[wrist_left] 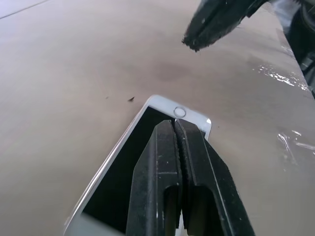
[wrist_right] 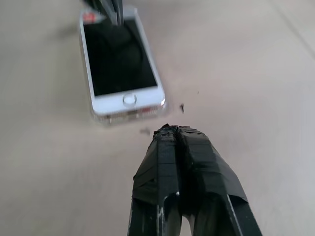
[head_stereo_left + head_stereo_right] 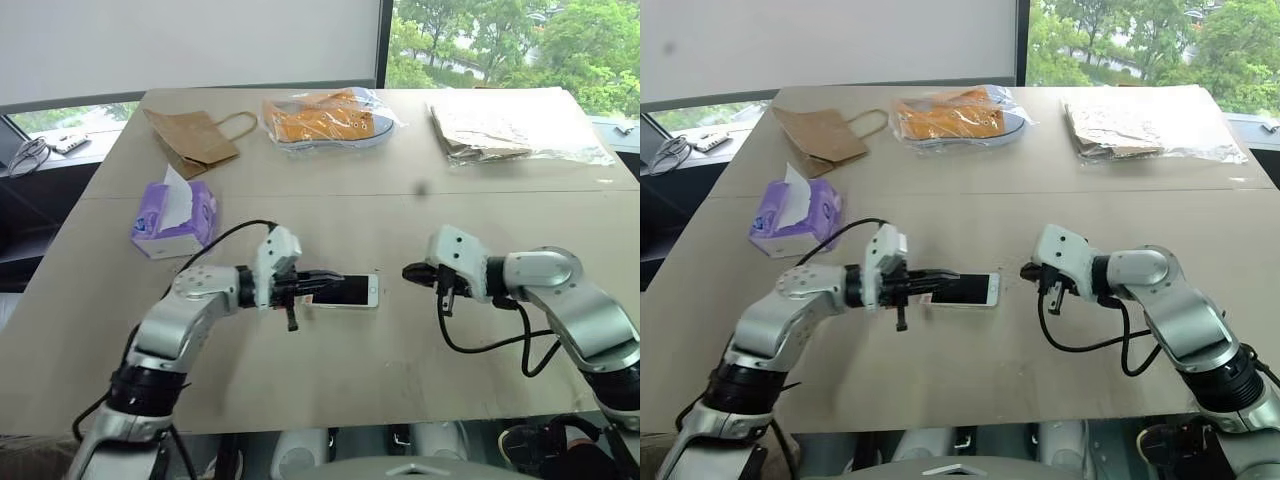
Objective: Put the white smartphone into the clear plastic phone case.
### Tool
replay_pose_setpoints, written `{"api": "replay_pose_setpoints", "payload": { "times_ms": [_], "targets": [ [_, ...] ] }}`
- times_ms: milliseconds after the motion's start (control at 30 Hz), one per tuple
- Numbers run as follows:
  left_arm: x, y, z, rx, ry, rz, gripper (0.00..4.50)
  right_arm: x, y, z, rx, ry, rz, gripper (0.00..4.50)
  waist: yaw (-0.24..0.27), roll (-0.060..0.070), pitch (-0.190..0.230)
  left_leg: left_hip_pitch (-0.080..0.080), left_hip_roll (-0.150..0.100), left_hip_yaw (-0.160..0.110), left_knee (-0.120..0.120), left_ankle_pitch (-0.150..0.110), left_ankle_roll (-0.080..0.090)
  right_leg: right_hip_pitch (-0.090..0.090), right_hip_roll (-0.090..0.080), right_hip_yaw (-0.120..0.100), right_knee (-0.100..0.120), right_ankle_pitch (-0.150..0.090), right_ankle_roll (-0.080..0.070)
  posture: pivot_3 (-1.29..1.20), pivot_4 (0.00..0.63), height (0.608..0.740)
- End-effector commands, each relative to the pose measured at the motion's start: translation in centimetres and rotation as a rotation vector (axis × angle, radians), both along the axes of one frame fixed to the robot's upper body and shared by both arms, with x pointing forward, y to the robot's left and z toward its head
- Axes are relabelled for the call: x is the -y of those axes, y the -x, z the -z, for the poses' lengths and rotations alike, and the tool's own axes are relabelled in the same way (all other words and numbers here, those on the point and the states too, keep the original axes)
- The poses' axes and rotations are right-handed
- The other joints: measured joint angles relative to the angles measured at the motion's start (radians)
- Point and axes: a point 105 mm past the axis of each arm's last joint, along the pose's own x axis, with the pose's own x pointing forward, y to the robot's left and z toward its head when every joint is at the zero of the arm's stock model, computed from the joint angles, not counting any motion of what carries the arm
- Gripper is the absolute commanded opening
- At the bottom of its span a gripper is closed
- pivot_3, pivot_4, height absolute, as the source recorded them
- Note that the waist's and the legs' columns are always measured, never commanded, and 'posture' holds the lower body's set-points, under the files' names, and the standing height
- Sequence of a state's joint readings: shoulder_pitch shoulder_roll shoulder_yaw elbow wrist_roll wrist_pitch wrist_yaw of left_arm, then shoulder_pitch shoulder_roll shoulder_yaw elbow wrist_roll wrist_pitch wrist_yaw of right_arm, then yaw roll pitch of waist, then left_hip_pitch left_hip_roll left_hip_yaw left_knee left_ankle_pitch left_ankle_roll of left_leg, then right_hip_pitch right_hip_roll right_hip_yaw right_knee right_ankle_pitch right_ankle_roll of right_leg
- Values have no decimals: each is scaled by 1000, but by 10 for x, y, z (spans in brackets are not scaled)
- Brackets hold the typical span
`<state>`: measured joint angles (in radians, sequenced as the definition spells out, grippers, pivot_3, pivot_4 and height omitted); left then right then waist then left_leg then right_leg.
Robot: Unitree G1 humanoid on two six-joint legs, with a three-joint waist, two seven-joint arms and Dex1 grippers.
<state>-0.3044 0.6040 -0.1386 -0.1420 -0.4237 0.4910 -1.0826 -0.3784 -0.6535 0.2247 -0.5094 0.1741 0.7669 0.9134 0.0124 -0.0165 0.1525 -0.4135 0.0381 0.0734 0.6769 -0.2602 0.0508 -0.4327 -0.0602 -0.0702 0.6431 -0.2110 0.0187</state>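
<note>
The white smartphone (image 2: pixel 120 64) lies flat, screen up, in the middle of the table (image 3: pixel 330 360). A glossy clear rim, the clear plastic phone case (image 2: pixel 129 117), shows around its home-button end, so the phone looks seated in it. My left gripper (image 1: pixel 174 123) is shut and empty. It reaches from the left over the phone's screen, and I cannot tell whether it touches. My right gripper (image 3: pixel 408 272) is shut, holds nothing and hovers a short way off the phone's (image 3: pixel 352 292) right end, pointing at it.
A purple tissue pack (image 3: pixel 173 220) stands at the left. Along the far side lie a brown paper bag (image 3: pixel 195 135), orange shoes in a clear bag (image 3: pixel 325 118) and cardboard in a plastic bag (image 3: pixel 490 128). Bare table surrounds the phone.
</note>
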Motion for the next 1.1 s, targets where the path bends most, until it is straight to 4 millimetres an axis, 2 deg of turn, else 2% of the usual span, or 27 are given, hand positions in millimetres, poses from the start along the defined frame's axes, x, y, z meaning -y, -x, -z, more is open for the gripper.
{"api": "replay_pose_setpoints", "payload": {
  "times_ms": [33, 233, 600, 833, 1100],
  "targets": [
    [5, -3, 4, 23, -22, 37, 68, -6, -1, -10, 53, -44, 15, 0, -1, 0, 0, 0, 0, 0, 0, 0, 0, 0, 1, 0, 0, 0, 0, 0, 150, 740],
    [-9, -7, 13, 9, -46, 17, 68, -20, 1, -5, 40, -61, -1, 0, 0, 0, 0, 0, 1, 0, 0, 0, 0, 0, 2, 0, 0, 0, 0, 0, 150, 740],
    [-39, 2, 32, -24, -109, -63, 68, -42, 10, 7, -21, -88, -102, 0, 0, 0, 0, 0, 2, 0, 0, 0, 0, 0, 1, 1, 0, 0, 0, 0, 150, 740],
    [-45, 3, 43, -40, -155, -103, 68, -41, -4, 23, -42, -42, -82, 0, 0, 0, -1, 2, 1, 0, 0, 0, 0, 1, 1, 1, 0, 0, 0, 0, 150, 740],
    [-50, 4, 46, -42, -162, -125, 68, -45, -10, 39, -99, 21, -87, 0, -2, 0, -2, 3, 1, 1, 0, 0, 0, 1, 1, 2, 2, 0, 0, 0, 150, 740]
  ]
}}
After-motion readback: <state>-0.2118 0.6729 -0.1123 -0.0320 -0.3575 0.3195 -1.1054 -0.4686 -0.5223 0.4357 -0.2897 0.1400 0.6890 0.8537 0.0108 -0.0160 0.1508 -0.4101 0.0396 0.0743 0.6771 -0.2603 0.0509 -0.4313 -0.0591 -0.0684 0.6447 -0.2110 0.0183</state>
